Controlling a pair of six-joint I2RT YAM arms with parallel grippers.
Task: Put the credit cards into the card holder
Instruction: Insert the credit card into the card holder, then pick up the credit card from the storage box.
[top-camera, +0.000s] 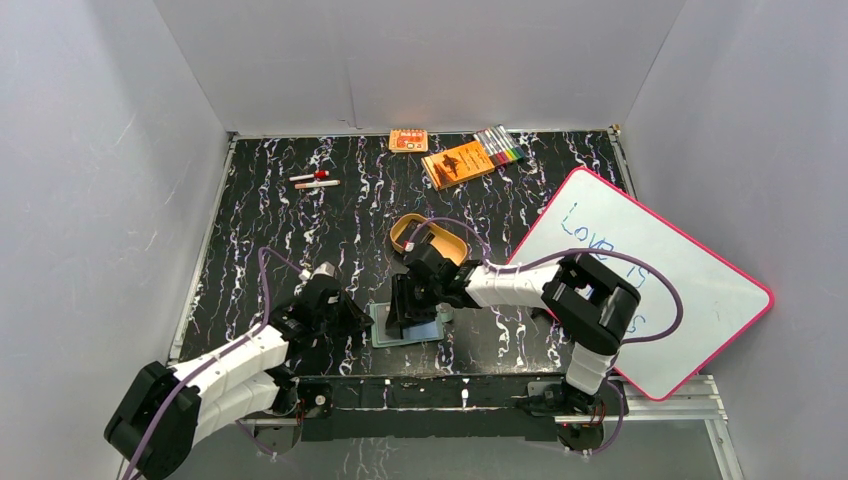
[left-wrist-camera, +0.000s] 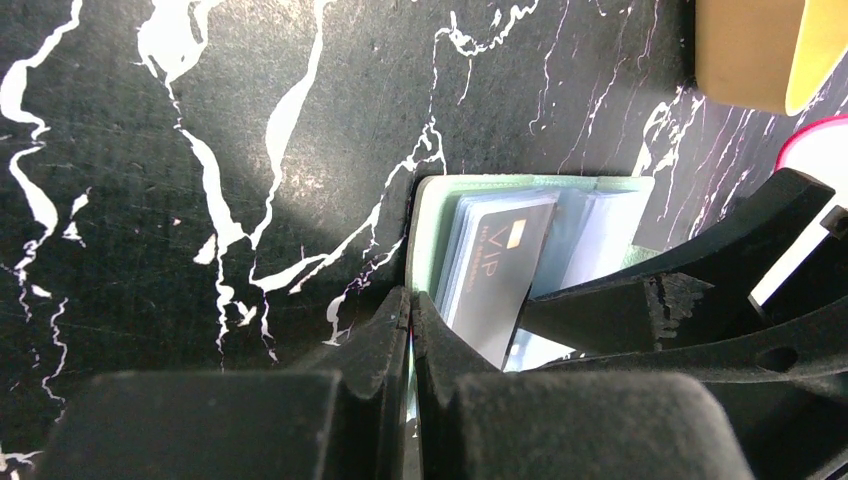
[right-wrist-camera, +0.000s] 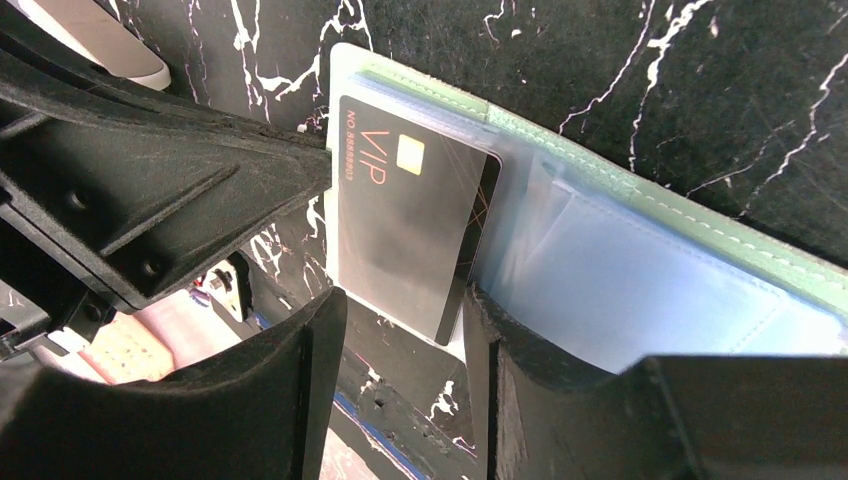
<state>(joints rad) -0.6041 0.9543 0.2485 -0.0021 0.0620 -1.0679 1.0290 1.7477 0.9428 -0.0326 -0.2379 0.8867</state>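
Observation:
The sage-green card holder (top-camera: 382, 330) lies open near the table's front edge, with its pale blue-grey pockets (right-wrist-camera: 640, 300) facing up. One dark grey-black credit card (right-wrist-camera: 410, 230) marked VIP sits partly inside the left pocket, its near end sticking out; it also shows in the left wrist view (left-wrist-camera: 500, 275). My left gripper (left-wrist-camera: 411, 310) is shut on the holder's left edge (left-wrist-camera: 425, 230). My right gripper (right-wrist-camera: 405, 370) is open, its fingers either side of the card's near corner, the right finger over the blue-grey pocket. I see more dark cards in the tan tray.
A tan oval tray (top-camera: 425, 238) stands just behind the holder. A pink-edged whiteboard (top-camera: 650, 290) leans at the right. At the back are an orange booklet (top-camera: 458, 163), markers (top-camera: 500, 147), a small orange box (top-camera: 408, 140) and two small sticks (top-camera: 315, 180).

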